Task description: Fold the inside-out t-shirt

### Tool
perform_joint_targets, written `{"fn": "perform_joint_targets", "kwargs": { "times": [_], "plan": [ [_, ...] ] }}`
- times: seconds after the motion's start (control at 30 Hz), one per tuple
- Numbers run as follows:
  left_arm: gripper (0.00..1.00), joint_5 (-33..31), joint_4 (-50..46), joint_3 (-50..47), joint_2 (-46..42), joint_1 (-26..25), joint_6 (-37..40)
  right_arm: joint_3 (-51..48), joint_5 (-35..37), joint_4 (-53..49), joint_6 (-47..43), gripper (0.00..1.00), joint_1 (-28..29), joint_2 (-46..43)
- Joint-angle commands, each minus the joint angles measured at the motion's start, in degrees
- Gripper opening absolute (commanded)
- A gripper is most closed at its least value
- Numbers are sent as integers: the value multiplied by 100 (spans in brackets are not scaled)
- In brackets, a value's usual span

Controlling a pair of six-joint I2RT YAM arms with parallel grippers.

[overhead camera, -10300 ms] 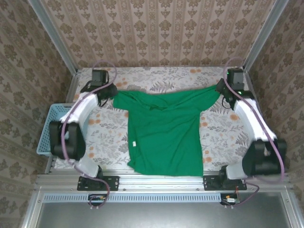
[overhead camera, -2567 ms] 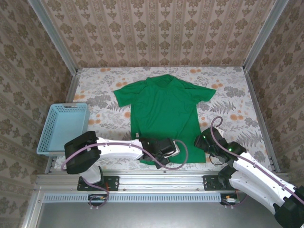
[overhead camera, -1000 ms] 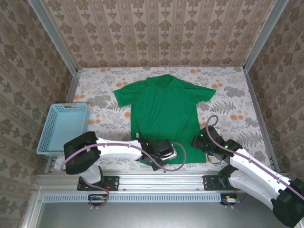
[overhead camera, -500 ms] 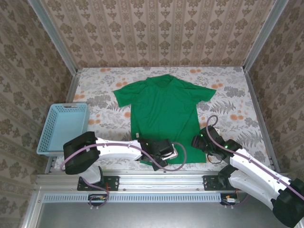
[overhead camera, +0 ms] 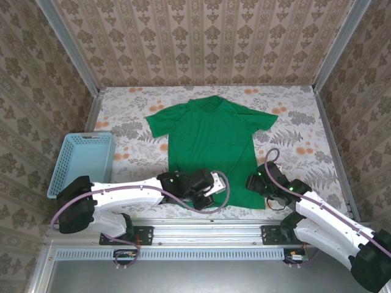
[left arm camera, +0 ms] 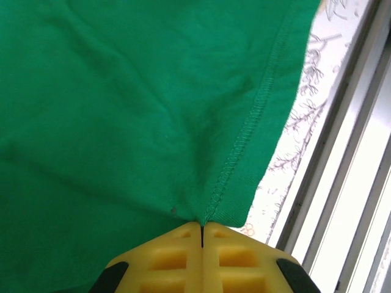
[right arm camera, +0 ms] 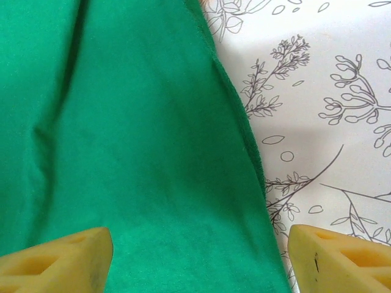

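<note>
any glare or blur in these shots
Left wrist view: t-shirt hem stitching sharp, metal rail beside it washed out by glare. Right wrist view: even light, cloth a bit soft. Top view: evenly lit, no glare.

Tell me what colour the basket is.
Light blue; the basket shows best in the top external view.

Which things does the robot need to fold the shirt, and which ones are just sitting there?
For the job:
- green t-shirt, flat on the table
- left gripper, shut on the shirt's near hem
- right gripper, open above the shirt's side edge

Just sitting there:
- light-blue basket, off to the left
</note>
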Motion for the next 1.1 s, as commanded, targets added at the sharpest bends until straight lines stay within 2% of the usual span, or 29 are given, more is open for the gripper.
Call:
{"fn": "perform_joint_targets", "kwargs": {
  "times": [0.0, 0.13, 0.23, 0.33, 0.5, 0.7, 0.9, 1.07],
  "plan": [
    [0, 21, 239, -70, -237, 299, -253, -7, -152, 226, -280, 76, 240, -238],
    [0, 322, 622, 41, -313, 813, -522, -142, -140, 995, -529, 75, 912, -684],
    [0, 495, 848, 233, -234, 1160, -687, -184, -121, 1684, -883, 75, 1607, -633],
    [0, 679, 996, 420, -145, 1421, -791, -197, 188, 2378, -1155, 75, 2336, -239],
    [0, 861, 1081, 669, -186, 1621, -797, -143, 245, 3704, -1430, 70, 2998, 1052],
    [0, 982, 972, 873, -382, 1740, -737, -67, 517, 4882, -1761, 64, 3173, 2474],
    [0, 1164, 872, 1077, -636, 1969, -700, 59, 953, 5578, -2146, 62, 3191, 3361],
    [0, 1314, 771, 1304, -788, 2048, -620, 459, 1508, 5536, -2427, 62, 3159, 4001]
  ]
}}
